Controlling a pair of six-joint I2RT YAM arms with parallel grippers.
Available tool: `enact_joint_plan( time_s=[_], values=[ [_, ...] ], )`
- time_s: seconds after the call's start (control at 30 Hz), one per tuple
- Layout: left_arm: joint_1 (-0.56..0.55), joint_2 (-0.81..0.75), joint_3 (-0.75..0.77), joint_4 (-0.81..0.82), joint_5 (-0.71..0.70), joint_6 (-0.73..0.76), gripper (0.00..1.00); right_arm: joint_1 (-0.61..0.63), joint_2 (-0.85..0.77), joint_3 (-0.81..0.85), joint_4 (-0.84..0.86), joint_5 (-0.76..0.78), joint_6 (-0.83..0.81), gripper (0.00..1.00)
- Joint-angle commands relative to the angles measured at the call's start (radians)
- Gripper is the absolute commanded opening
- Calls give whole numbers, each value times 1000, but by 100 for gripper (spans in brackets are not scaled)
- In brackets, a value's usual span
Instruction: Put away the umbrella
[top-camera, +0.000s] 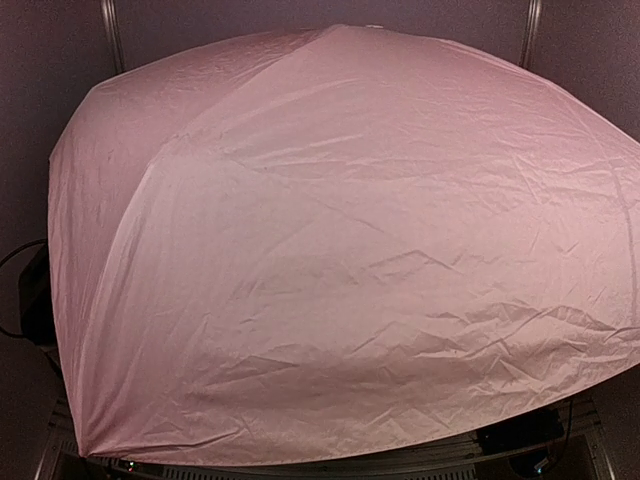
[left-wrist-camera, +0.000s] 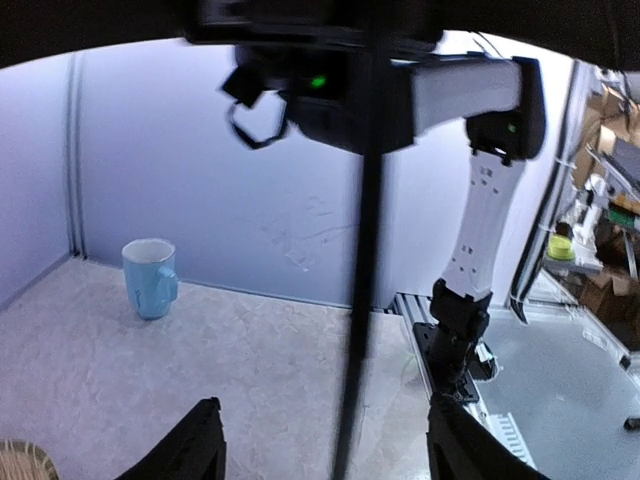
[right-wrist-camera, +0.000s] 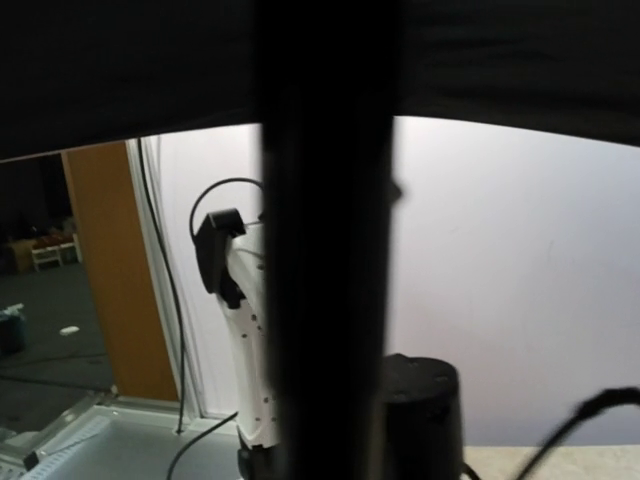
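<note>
umbrella (top-camera: 340, 250) is fully open; its canopy fills the top view and hides both arms. in the left wrist view the shaft (left-wrist-camera: 360, 300) runs top centre to bottom centre, slightly tilted. left gripper (left-wrist-camera: 325, 425) is spread wide, the shaft passing between its fingers (left-wrist-camera: 200, 445) with daylight on both sides, so no grip. right arm (left-wrist-camera: 485, 220) reaches in from the upper right and its wrist sits at the shaft higher up. right gripper: the shaft blocks its own camera, fingers not seen, can't tell if clamped. blue mug (left-wrist-camera: 150, 278) is at mid left, clear of this. left is lined up on the long axis. my read: close on the shaft, then collapse.
</note>
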Motion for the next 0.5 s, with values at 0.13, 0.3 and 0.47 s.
enact_joint_plan(
  time_s=[0.13, 0.3, 0.47],
  values=[
    [-82, -6, 92, -112, -37, 137, 67, 0, -9, 39, 114, 5, 44, 0],
    [-67, 50, 162, -174, -95, 91, 35, 2, -5, 40, 121, 2, 59, 0],
    [-85, 37, 144, -152, -100, 104, 16, 2, -15, 25, 111, 12, 46, 0]
  ],
)
